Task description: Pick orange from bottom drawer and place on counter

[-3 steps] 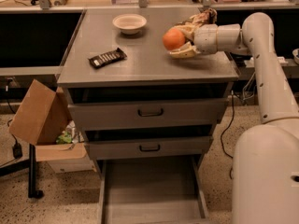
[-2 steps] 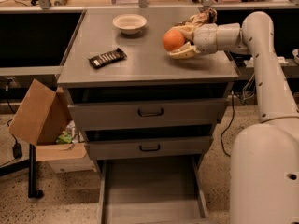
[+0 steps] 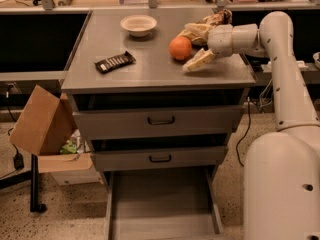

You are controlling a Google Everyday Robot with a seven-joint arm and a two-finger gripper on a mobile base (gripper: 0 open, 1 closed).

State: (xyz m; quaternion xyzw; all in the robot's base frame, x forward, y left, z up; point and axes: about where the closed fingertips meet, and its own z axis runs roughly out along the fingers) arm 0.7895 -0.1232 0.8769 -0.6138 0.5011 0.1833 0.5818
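Note:
The orange point(image 3: 180, 48) sits on the grey counter point(image 3: 150, 69), right of centre. My gripper point(image 3: 192, 46) is at the right side of the counter, open, with one finger point(image 3: 199, 61) in front of the orange and the other behind it. The fingers flank the orange's right side without closing on it. The bottom drawer point(image 3: 162, 204) is pulled out at the foot of the cabinet, its floor bare.
A white bowl point(image 3: 138, 24) stands at the counter's back. A dark snack bar point(image 3: 115, 61) lies at the left front. A cardboard box point(image 3: 42, 124) leans left of the cabinet. My arm point(image 3: 285, 74) and base fill the right side.
The gripper has opened and the orange has come down to rest on the counter, a little left of where it was held.

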